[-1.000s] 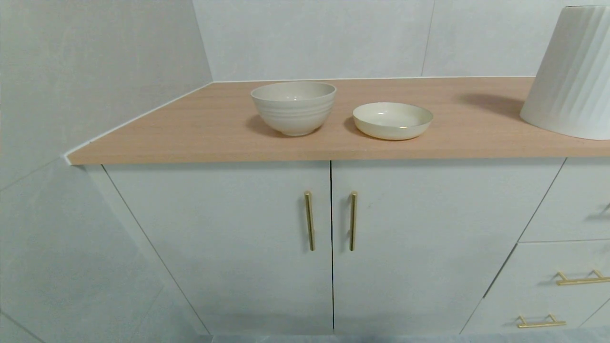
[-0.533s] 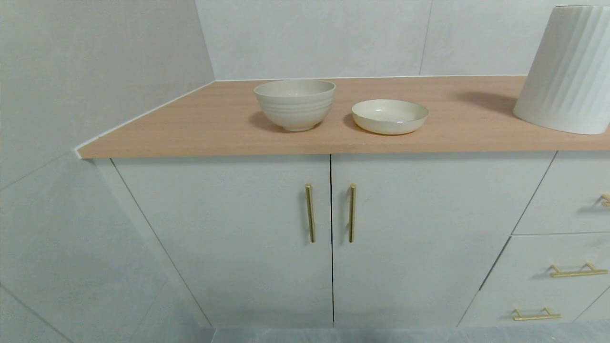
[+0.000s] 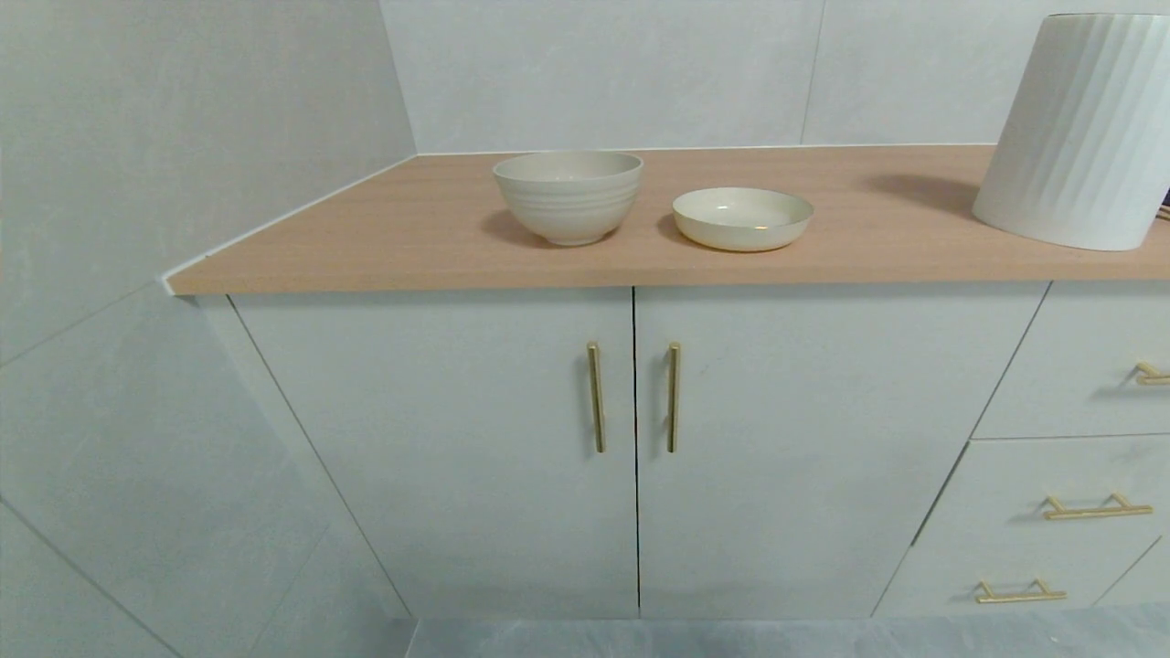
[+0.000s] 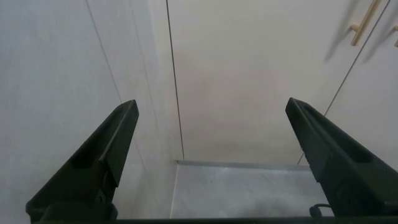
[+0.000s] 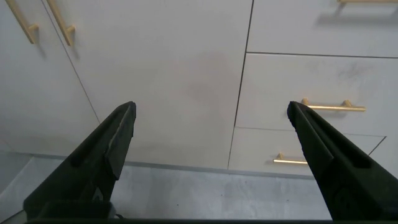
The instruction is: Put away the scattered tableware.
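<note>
1. The bowl (image 3: pixel 568 196) and the shallow dish (image 3: pixel 742 217) stand upright on the countertop (image 3: pixel 411 247), near each other but not touching. The bowl is on the left.
2. The left gripper (image 4: pixel 211 107) is held wide open with nothing between its jaws, low before the left cabinet door (image 3: pixel 439 439). The right gripper (image 5: pixel 211 108) is likewise spread and empty, before the right door (image 3: pixel 804 439) and the drawers (image 3: pixel 1079 475).
3. Both pieces are judged to lie above and ahead of the jaws. The bowl is probably nearer the left jaws and the dish nearer the right.
4. Both pieces are round, so no long axis is to be matched.
5. The tableware is given by the head view; the jaws' spread and the floor beneath them are given by the wrist views.
</note>
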